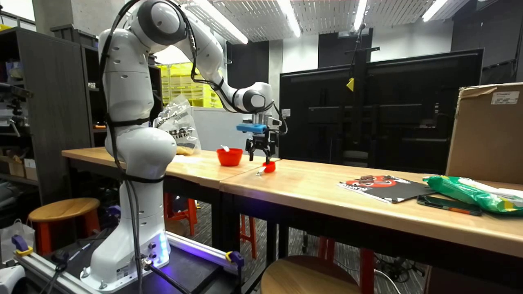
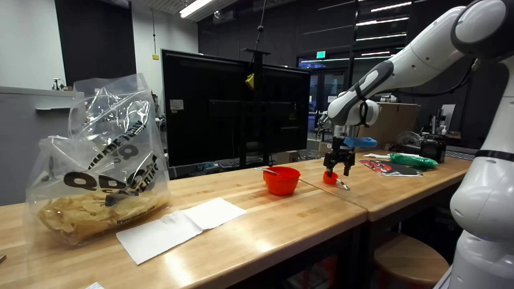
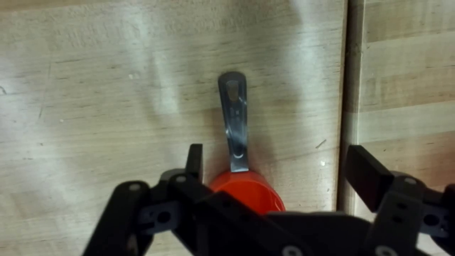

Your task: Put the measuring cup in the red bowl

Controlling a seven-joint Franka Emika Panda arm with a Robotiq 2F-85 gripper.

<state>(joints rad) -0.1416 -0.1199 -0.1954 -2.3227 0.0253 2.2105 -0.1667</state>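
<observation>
On the worktop (image 3: 106,89), just under the spread, empty end effector (image 3: 279,167), sits the measuring cup (image 3: 247,189) — nearer the wrist view's left-hand finger (image 3: 194,160), its handle (image 3: 234,121) roughly square to the closing direction.

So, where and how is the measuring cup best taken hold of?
I would grip the measuring cup by its handle, near the cup, coming from above. The handle is narrow, and in the wrist view its cup end shows between the open jaws, so they could probably close across it.
</observation>
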